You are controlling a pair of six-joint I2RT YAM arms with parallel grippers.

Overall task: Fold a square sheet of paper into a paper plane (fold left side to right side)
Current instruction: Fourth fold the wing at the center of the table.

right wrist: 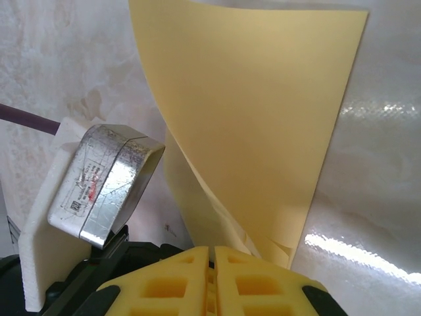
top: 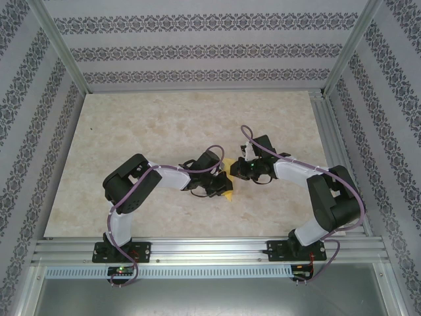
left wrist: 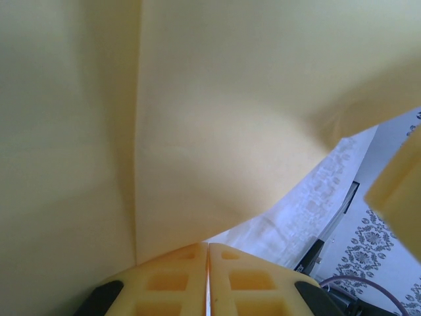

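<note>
Sheet lifted, mid-fold. We see the square sheet of paper (top: 227,187) held up off the desk (top: 164,125), bowed and standing more or less on edge, not flat. The left pincer (top: 217,183) sits on the sheet's left side and the right pincer (top: 242,170) on the sheet's right side, both tight against it.

In the left wrist view the left pincer (left wrist: 208,276) is clenched, pads together, and the sheet (left wrist: 217,118) rises straight out of them with one straight crease line running up it. In the right wrist view the right pincer (right wrist: 212,276) is clenched too, and the sheet's (right wrist: 263,118) lower edge runs down into the pads. We read both as grasping the sheet.

We judge this to be the left-to-right fold, under way but not closed, since the sheet curls open. The next move likely calls for carrying the sheet's left edge over onto its right edge, matching the corners, then laying it down and pressing the fold. The risk is thin paper buckling or slipping skew.
</note>
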